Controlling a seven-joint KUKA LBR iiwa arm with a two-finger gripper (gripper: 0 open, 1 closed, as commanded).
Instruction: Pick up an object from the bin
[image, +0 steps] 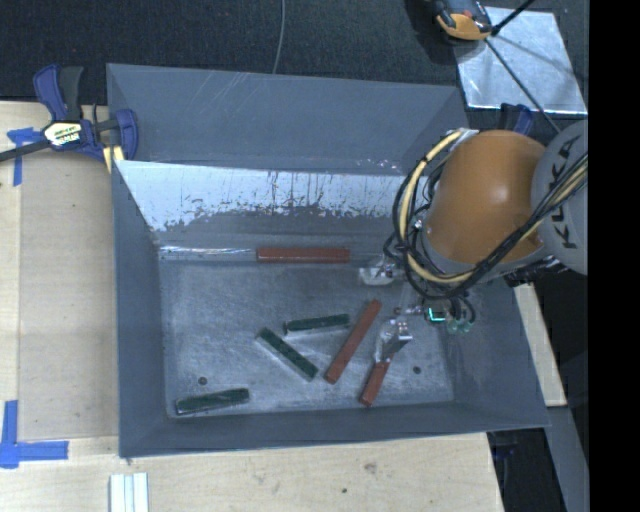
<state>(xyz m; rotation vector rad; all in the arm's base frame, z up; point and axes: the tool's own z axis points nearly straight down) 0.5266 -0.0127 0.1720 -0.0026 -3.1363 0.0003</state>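
Camera view shows the gripper (398, 338) just right of the long red-brown stick (352, 342); how far it is open cannot be told. The short red-brown stick (375, 382), right of the long stick's lower end, looks light, rigid and smooth, best pinched across its middle.

A short reddish-brown bar (374, 383) is seen lying flat, right of centre in the lower part of the frame. It is steeply tilted, with its upper end leaning rightward.
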